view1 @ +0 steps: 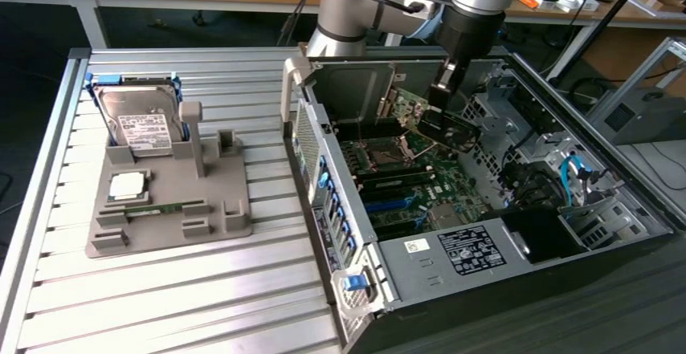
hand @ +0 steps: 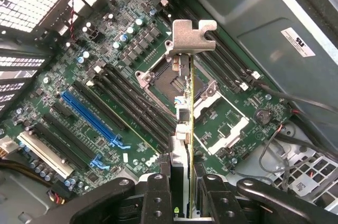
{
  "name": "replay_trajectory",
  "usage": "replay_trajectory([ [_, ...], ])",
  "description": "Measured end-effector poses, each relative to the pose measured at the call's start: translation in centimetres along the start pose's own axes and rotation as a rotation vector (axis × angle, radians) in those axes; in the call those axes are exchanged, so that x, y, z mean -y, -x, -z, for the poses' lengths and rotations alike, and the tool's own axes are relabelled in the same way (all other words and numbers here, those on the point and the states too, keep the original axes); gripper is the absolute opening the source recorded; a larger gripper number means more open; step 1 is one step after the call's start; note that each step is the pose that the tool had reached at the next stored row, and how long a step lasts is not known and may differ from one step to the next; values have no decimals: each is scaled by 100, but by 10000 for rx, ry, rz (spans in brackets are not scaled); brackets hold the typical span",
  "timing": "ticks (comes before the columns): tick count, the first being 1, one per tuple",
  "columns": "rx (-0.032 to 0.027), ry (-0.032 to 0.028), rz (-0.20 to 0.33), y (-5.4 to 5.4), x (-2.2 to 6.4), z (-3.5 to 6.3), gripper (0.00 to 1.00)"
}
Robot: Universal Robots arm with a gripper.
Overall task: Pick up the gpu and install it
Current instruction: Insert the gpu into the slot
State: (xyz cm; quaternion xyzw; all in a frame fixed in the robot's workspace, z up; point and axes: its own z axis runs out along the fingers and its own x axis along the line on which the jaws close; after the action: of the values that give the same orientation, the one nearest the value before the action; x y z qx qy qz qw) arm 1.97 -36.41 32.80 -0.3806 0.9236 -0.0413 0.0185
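Exterior view: a ribbed metal worktop carries an open case and a grey holder, which stand apart.
Case: lies on its side at the exterior view's right with its lid off and its inside open to view.
Arm: reaches down into the far end of the case.
Motherboard: green and flat on the case floor. The wrist view shows its empty CPU socket and a blue slot beside black ones.
Holder: at the exterior view's left, with a hard drive, a chip and a memory stick on it.
Hard drive: silver with a white label, propped at the holder's far end.
Gpu: inside the case, held tilted over the motherboard. In the wrist view it is edge-on, lined up over the socket. Whether it touches the board cannot be told.
Hand: partly closed, with its black fingers clamped on the gpu's two faces.
Bracket: silvery, on the gpu's end away from the hand.
Chip: square, at the left edge of the holder.
Memory stick: narrow and green, just beside the chip.
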Motion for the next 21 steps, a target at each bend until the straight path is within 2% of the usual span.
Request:
replay_trajectory([
  [21, 60, 1, 656, 0, 0, 0, 27],
])
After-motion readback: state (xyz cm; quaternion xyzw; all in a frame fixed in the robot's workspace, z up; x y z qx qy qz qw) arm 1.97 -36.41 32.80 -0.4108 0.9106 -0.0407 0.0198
